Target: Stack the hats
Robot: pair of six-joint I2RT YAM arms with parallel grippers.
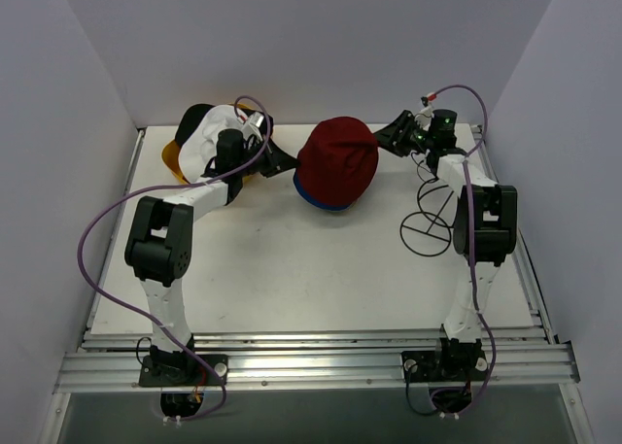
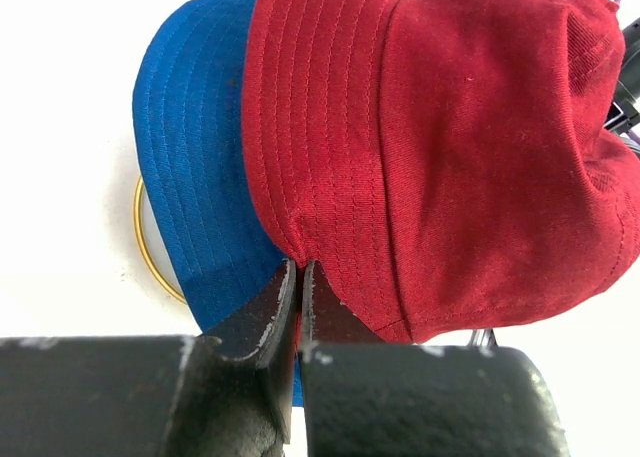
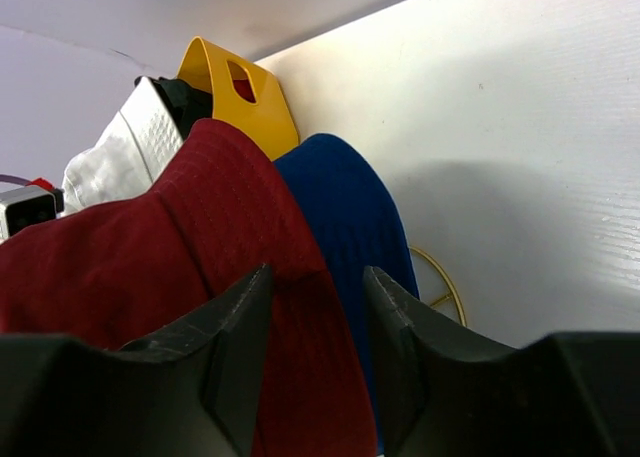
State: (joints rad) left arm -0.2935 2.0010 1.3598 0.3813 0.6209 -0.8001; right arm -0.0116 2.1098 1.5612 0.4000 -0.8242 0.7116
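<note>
Our left gripper [image 2: 300, 277], jaws pressed together, is pinching the brim edge of the maroon hat [image 1: 337, 157]. Our right gripper [image 3: 317, 277] is standing spread at the hat's opposite side. The maroon hat is sitting on the blue hat [image 2: 195, 147], toward the table's [image 1: 292, 259] far edge.

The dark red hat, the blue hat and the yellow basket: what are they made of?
The maroon hat and blue hat look like soft matte woven cloth, probably cotton: stitched rows ring the brims. The yellow basket looks like smooth hard plastic, with a cut-out handle and slight sheen.
</note>
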